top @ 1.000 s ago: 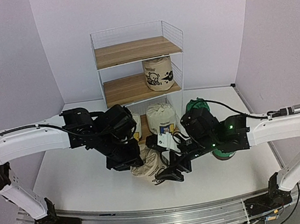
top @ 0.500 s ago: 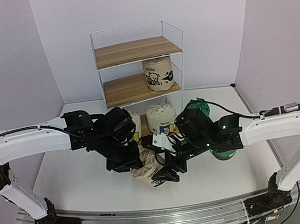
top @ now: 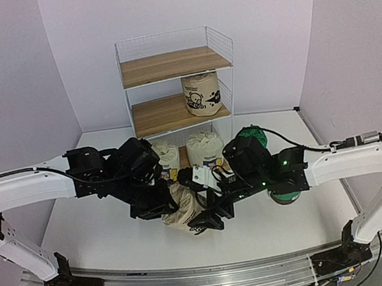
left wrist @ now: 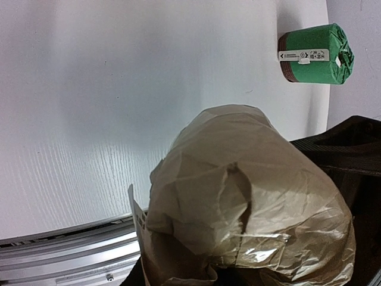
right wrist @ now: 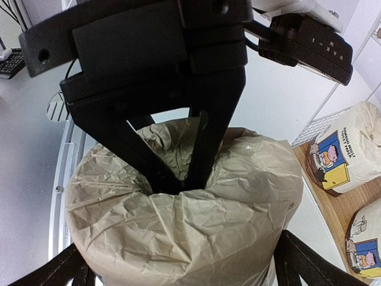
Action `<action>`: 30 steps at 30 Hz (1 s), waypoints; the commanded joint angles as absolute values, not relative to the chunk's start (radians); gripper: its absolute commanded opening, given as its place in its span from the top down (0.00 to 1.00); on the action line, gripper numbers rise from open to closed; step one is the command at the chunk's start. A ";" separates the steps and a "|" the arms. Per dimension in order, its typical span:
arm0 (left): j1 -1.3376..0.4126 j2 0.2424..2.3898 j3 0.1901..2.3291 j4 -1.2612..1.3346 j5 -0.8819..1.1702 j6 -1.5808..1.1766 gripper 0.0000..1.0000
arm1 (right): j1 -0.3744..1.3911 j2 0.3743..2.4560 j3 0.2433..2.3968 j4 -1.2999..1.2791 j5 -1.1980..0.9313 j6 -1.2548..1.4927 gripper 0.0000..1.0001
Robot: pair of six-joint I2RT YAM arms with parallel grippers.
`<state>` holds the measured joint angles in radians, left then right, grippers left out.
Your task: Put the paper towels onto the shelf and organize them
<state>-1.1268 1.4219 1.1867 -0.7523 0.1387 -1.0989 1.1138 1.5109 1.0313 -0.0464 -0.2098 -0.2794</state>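
Observation:
A beige paper towel roll point(top: 184, 211) sits at the front middle of the table. My left gripper point(top: 165, 204) is shut on its gathered top; the right wrist view shows the black fingers point(right wrist: 199, 149) pinching the wrapper. My right gripper point(top: 205, 220) is open, one finger point(right wrist: 56, 271) on each side of the roll point(right wrist: 178, 226). The shelf point(top: 173, 64) stands at the back. Another beige roll point(top: 202, 93) is on its middle board and two white rolls point(top: 206, 148) point(top: 166, 154) on the bottom board. One green roll point(left wrist: 315, 53) stands upright.
Green rolls point(top: 250, 135) point(top: 286, 194) sit behind and beneath my right arm. The shelf's top board point(top: 167, 65) is bare. An aluminium rail point(top: 209, 281) runs along the near table edge. The white table point(top: 96, 226) lies open to the left.
My right gripper has slid left so its fingers now flank the beige roll. The left arm has shifted slightly left, still holding the roll's top.

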 commanded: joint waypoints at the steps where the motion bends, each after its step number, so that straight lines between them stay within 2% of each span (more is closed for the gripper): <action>1: -1.149 1.365 1.203 -0.450 0.277 -1.044 1.00 | 1.120 1.555 1.061 0.075 -0.279 -0.280 0.02; 8: -1.149 1.372 1.210 -0.415 0.300 -1.022 1.00 | 1.121 1.575 1.076 0.077 -0.224 -0.281 0.06; 14: -1.149 1.383 1.227 -0.439 0.284 -1.022 0.98 | 1.121 1.551 1.068 0.078 -0.223 -0.282 0.46; 17: -1.149 1.386 1.237 -0.463 0.264 -1.028 0.92 | 1.120 1.537 1.064 0.078 -0.231 -0.281 0.51; 19: -1.149 1.381 1.239 -0.470 0.251 -1.031 0.89 | 1.120 1.527 1.060 0.077 -0.234 -0.279 0.58; 22: -1.149 1.371 1.240 -0.471 0.238 -1.034 0.79 | 1.121 1.514 1.053 0.078 -0.235 -0.276 0.71; 28: -1.149 1.353 1.251 -0.501 0.192 -1.035 0.52 | 1.120 1.486 1.043 0.078 -0.225 -0.276 0.98; 30: -1.149 1.349 1.253 -0.509 0.180 -1.035 0.44 | 1.120 1.474 1.038 0.077 -0.218 -0.278 1.00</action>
